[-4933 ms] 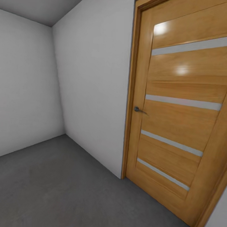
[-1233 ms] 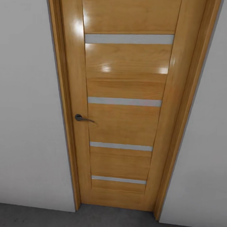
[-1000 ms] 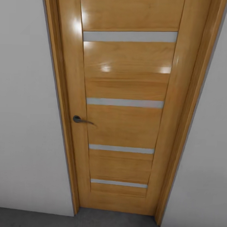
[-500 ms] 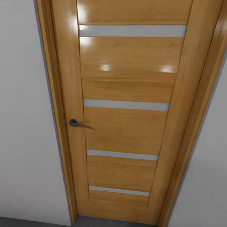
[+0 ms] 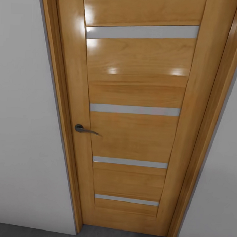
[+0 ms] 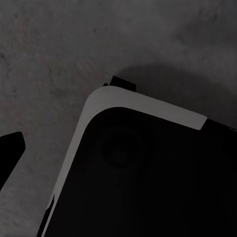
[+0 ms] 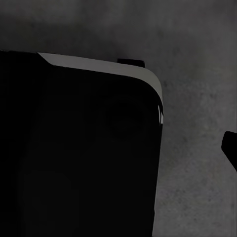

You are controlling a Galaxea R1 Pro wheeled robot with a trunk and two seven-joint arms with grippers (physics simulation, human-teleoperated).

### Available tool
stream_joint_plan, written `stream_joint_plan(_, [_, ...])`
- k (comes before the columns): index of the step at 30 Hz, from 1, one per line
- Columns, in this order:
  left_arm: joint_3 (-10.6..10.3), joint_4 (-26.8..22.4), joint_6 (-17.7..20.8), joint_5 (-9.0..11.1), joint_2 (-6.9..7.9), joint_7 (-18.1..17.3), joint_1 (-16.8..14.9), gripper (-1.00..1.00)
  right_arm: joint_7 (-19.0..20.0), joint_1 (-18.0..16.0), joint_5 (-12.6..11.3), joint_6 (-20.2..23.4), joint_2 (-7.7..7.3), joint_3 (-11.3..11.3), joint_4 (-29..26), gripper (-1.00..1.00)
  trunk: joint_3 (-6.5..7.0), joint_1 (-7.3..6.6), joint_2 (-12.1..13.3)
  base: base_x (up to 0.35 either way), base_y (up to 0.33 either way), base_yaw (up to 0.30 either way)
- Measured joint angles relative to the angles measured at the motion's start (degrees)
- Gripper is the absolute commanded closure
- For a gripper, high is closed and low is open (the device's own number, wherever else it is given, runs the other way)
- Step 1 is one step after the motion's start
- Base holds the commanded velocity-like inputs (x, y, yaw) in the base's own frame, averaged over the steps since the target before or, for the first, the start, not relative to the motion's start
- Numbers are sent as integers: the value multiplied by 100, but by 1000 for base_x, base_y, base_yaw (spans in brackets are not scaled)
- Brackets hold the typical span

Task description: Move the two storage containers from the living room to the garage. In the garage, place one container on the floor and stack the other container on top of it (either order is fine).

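Closed wooden door (image 5: 132, 125) with handle (image 5: 84, 129), set in a pale wall (image 5: 25, 135) over grey concrete floor (image 6: 54, 54). No container visible; transport apparently unfinished. Gripper states cannot be told.

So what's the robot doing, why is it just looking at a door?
It is on its way and holds nothing right now. Its head camera faces a shut wooden door with pale stripes and a dark lever handle, set in a pale grey wall. Both wrist cameras look down past the robot's black base at the grey concrete floor. No orange bins are in sight here.
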Motion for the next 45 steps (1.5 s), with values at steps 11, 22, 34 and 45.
stream_joint_plan(11, [-1, -1, -9, 0, -1, 0, 0, -100, -1, 0, 18, 2, -9, 9, 0, -100, 0, 0, 0, 0, 0, 0])
stream_joint_plan(22, [3, -6, -9, -1, -1, 3, 0, -100, -1, 0, 11, 17, -10, 10, 0, -100, 0, 0, 0, 0, 0, 0])
stream_joint_plan(34, [-1, -5, -9, -8, -1, 0, 0, -100, -1, 0, -16, -21, 13, -28, 0, -100, 0, 0, 0, 0, 0, 0])
stream_joint_plan(45, [1, -3, -9, -9, -1, 1, 0, -100, -1, 0, -37, -25, 3, -62, 0, -100, 0, 0, 0, 0, 0, 0])
